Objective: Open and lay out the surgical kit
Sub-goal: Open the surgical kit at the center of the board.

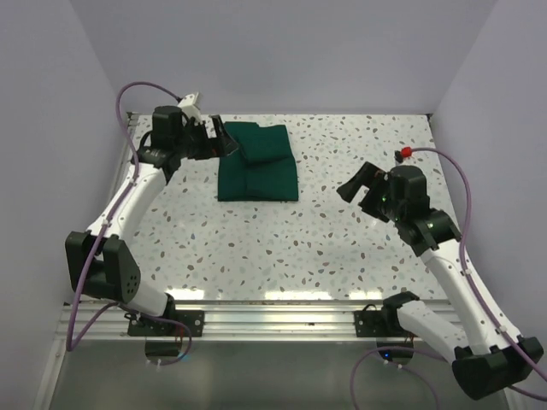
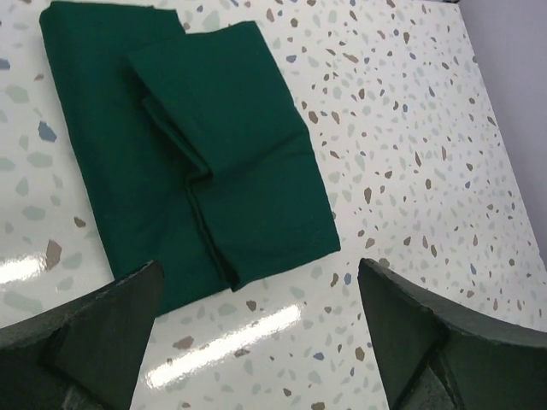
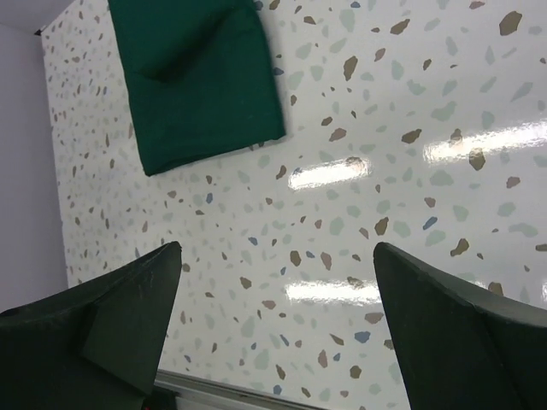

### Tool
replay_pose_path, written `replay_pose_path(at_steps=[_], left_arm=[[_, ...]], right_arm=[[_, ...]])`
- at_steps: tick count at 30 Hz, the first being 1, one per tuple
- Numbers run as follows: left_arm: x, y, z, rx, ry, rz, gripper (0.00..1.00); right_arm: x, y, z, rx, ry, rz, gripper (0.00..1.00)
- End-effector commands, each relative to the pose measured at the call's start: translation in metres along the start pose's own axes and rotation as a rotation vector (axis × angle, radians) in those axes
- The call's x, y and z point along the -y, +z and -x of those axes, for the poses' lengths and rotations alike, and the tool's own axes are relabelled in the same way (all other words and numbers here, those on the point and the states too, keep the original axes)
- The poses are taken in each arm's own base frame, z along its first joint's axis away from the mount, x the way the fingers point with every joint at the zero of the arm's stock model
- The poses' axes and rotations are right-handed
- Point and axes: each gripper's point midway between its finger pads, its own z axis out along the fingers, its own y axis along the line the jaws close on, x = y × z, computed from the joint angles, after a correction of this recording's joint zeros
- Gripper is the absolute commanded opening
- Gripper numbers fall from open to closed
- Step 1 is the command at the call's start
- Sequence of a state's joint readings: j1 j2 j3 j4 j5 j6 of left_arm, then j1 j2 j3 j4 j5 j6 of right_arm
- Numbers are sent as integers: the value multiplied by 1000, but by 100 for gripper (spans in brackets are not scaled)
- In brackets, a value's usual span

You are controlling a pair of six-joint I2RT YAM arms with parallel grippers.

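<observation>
- Bolted along the near edge, the mounting rail (image 1: 273,320) is carrying both arm bases side by side, so each arm is working its own half of the speckled table (image 1: 342,248).
- Reaching far across, the left gripper (image 1: 225,139) is hovering at the far left corner of the surgical kit (image 1: 258,166). Its jaws are spread apart and holding nothing.
- In the left wrist view its two dark fingers (image 2: 102,333) are framing the bundle's near edge, seemingly lining up on a fold.
- The surgical kit is lying flat on the far part of the table, a little left of centre. It is fully wrapped in dark green cloth, with no tray or instrument showing.
- A folded flap (image 2: 214,94) is sitting on top of the bundle and overlapping the layers beneath, so it is probably the first fold to pinch and peel back.
- The right gripper (image 1: 352,186) is moving well apart from the kit on the right, jaws wide and empty, angled toward the cloth. It is likely keeping clear while getting ready for the opposite side.
- Judging by the closed wrap, the opening is only just beginning.
</observation>
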State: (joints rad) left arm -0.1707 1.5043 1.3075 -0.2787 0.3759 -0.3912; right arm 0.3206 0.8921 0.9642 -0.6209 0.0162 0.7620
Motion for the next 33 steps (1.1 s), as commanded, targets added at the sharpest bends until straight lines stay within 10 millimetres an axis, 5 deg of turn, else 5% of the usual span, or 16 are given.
replay_pose_path(at_steps=[1, 2, 3, 4, 5, 6, 7, 8, 9, 11, 13, 14, 16, 18, 23, 33], left_arm=[[5, -29, 19, 8, -58, 51, 100], [25, -25, 14, -5, -20, -85, 100], [20, -10, -35, -96, -48, -155, 100], [20, -3, -44, -97, -82, -209, 100], [-3, 16, -81, -230, -221, -158, 100], [-7, 22, -103, -308, -284, -145, 100], [-8, 27, -114, -330, -284, -132, 100], [-3, 25, -105, -284, -244, -120, 100], [-5, 23, -97, -229, -201, -68, 100], [11, 6, -67, -98, -132, -71, 100], [-1, -1, -63, -76, -191, -21, 100], [-7, -2, -77, -147, -231, -1, 100], [-4, -8, -84, -233, -217, 7, 100], [-4, -21, -75, -199, -170, 59, 100], [4, -67, -58, -103, -110, 106, 100], [0, -94, -58, -61, -96, 171, 100]], right_arm=[[-12, 18, 23, 56, -81, 11, 98], [-23, 37, 26, 6, -111, 17, 98], [-29, 47, 30, -7, -121, 15, 98], [-40, 61, 26, -53, -133, 35, 99], [-40, 88, 15, -124, -149, 9, 98], [-63, 96, 29, -109, -164, 38, 98], [-79, 105, 22, -134, -197, 60, 98], [-80, 133, 6, -190, -243, 38, 99], [-105, 136, 16, -178, -270, 72, 98], [-131, 152, -6, -254, -366, 111, 99], [-154, 177, -28, -345, -448, 127, 98], [-186, 175, -32, -332, -504, 186, 98], [-188, 200, -76, -431, -557, 171, 98], [-204, 207, -85, -437, -581, 193, 98], [-206, 239, -124, -488, -594, 196, 98], [-159, 273, -167, -566, -661, 44, 96]])
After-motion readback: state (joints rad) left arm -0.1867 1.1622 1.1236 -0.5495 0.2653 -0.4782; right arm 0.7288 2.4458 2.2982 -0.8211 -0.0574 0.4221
